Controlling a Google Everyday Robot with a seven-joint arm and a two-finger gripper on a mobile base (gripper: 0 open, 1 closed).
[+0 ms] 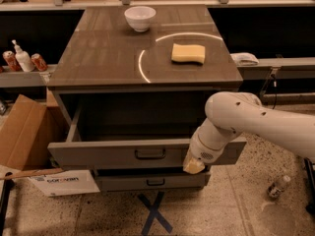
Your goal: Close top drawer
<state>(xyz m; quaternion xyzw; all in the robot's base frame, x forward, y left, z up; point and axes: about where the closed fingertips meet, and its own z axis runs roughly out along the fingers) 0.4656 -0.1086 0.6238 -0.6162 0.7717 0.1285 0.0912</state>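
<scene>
The top drawer [123, 154] of the grey cabinet stands partly open, its front panel with a small dark pull handle [150, 154] at centre. Its inside looks dark and empty. My gripper [194, 165] is at the end of the white arm, pressed against the right part of the drawer front, its yellowish tip against the panel. A lower drawer [152, 182] with the same handle shows below, sticking out slightly.
On the cabinet top [98, 58] stand a white bowl [140, 17] and a yellow sponge [188, 53]. A cardboard box [24, 136] sits at the left on the floor. A bottle [278, 186] lies on the floor at the right. Blue tape cross [155, 213] marks the floor.
</scene>
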